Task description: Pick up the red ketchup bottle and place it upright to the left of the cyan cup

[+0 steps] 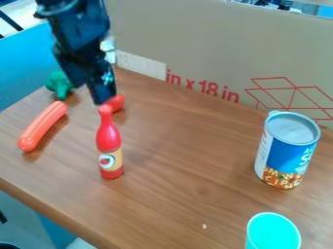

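- Brown wood-grain tabletop [182, 185], with a tan cardboard panel [195, 44] along its back and a blue surface [23, 65] at left.
- Blue-labelled metal can [285, 154] upright at right; turquoise cup [273, 236] near the bottom edge.
- Red plastic ketchup bottle [109, 141] upright, left of centre, between the can and an orange-red toy sausage [42, 127].
- Green toy broccoli [59, 83] and rounded red object [118, 102] behind.
- Black hand [105, 102] at the bottle's narrow top; whether spread, closed or pinching it, I cannot tell.
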`<action>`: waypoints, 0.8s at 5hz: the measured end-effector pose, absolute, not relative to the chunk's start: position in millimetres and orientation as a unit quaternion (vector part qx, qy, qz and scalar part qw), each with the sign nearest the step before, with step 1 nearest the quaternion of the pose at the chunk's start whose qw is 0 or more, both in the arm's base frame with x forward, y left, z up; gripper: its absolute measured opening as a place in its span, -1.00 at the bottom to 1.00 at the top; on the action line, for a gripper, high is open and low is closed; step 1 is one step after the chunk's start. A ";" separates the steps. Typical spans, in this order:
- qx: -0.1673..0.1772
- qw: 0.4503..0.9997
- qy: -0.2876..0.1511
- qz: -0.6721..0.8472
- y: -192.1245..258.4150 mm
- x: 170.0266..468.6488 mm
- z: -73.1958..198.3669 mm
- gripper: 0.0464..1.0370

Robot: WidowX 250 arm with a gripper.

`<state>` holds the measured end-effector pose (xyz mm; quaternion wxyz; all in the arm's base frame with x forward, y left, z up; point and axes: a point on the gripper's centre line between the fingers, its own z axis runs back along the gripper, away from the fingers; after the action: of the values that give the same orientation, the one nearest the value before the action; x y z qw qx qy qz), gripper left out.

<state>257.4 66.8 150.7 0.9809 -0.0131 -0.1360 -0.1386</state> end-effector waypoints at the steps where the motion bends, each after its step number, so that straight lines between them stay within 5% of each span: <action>1: -0.010 0.981 -0.132 -0.145 68.1 261.6 143.9 0.93; 4: -0.067 0.966 -0.146 -0.203 42.6 252.3 142.9 0.93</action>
<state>252.3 42.6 142.9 0.9658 -0.0669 -0.1463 -0.2032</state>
